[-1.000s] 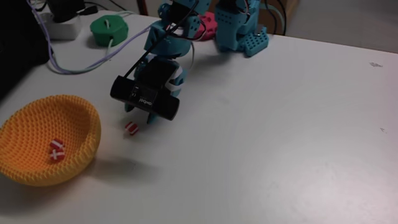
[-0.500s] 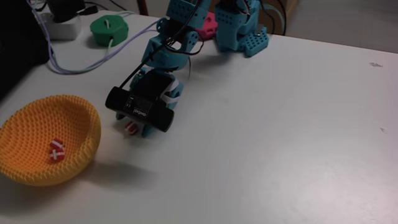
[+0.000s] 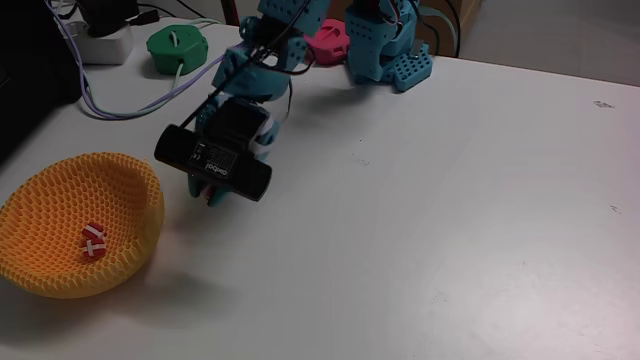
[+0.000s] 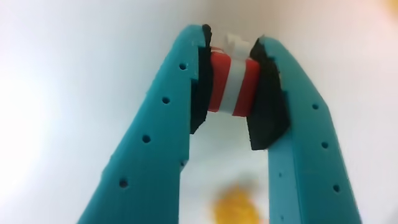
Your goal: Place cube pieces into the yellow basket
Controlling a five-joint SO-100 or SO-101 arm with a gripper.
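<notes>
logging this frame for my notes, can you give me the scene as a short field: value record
arm: teal arm reaching from the table's far edge toward the basket, fixed view
gripper: gripper shut on a red-and-white striped cube, black pads either side
cubes in basket: two red-and-white cubes lying inside
yellow basket: yellow basket on the table's left side, fixed view, left of the gripper
surface: white table
background: green disc, pink disc, white cables
blurred: yellow patch below the gripper in the wrist view, unclear
</notes>
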